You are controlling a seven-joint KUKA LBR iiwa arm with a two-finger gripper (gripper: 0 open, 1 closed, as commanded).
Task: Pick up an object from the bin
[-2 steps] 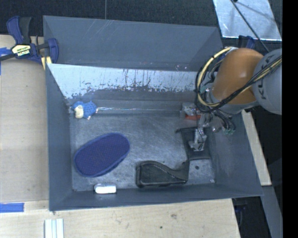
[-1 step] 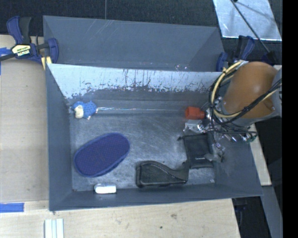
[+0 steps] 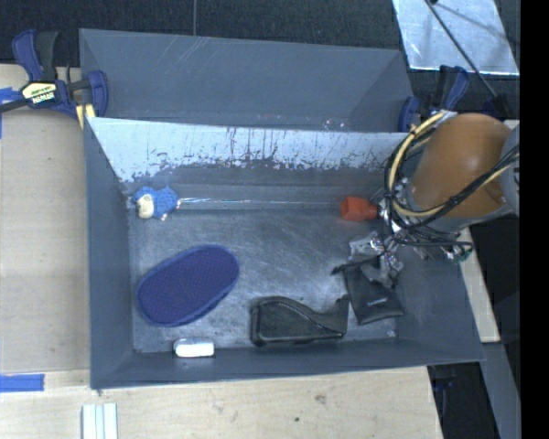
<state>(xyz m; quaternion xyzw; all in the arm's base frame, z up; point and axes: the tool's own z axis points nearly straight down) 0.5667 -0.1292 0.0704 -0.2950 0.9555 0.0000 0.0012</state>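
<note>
We see the gripper (image 3: 373, 300) low in the near right corner of the bin (image 3: 108, 273), close to the right wall and the near wall, so it has little room on these two sides. If it is spread or pressed together, we cannot tell. The black thing (image 3: 291, 323), long and curved, lies along the near wall. Its right end is just beside the gripper, and we cannot tell if they touch.

The middle of the floor is bare and gives open room. The other things stay near the edges: an oval pad (image 3: 188, 283) near the left wall, a white piece (image 3: 194, 347) at the near wall, an orange piece (image 3: 355, 208) at the far wall, and a blue-white thing (image 3: 154, 203) in the far left corner. We count one of each, five things together.
</note>
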